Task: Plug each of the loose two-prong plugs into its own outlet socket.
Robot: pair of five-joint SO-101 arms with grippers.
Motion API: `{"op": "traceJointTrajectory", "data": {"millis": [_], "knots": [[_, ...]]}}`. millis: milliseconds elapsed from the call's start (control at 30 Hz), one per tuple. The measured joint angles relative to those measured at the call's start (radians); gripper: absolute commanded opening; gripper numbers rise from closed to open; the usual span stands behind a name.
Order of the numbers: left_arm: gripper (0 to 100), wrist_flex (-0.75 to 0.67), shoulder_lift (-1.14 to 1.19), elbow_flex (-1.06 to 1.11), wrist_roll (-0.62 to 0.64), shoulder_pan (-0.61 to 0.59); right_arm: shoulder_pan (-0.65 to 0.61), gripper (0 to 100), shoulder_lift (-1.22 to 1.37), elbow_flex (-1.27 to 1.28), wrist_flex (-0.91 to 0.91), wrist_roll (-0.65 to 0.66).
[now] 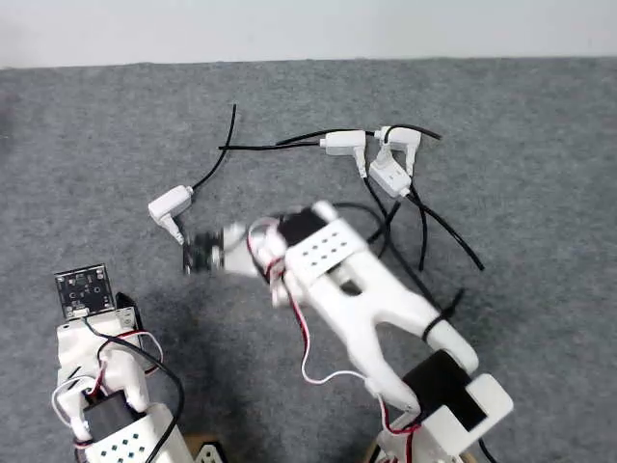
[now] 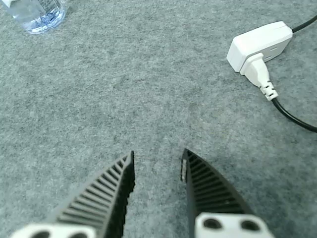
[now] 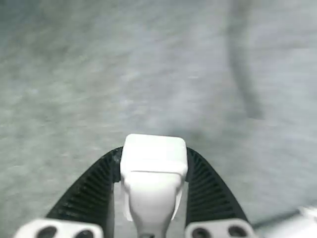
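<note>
Gripper [image 2: 157,153] agape above grey carpet [image 2: 124,89], plug [image 2: 258,74] seated in outlet socket [image 2: 260,43]; clear bottle [image 2: 37,12]

grey carpet [image 1: 116,135], white wall [image 1: 308,29] behind.

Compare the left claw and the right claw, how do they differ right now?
The left claw is open and empty; the right claw is shut on a white plug. The left arm is tucked back at its base; the right arm is stretched far forward. Both claws have black ribbed fingers.
</note>
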Motion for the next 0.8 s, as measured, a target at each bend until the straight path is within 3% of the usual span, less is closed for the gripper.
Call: {"op": "traceJointTrajectory", "data": {"millis": [233, 567, 800], "knots": [[15, 0.000, 0.000, 0.000, 0.000, 0.000, 0.140, 0.8, -0.017, -0.224, -0.021, 0.005], [15, 0.000, 0.000, 0.000, 0.000, 0.000, 0.385, 0.8, 0.040, -0.301, -0.348, 0.005], [15, 0.000, 0.000, 0.000, 0.000, 0.000, 0.407, 0.8, 0.172, -0.299, -0.506, 0.005]]}}
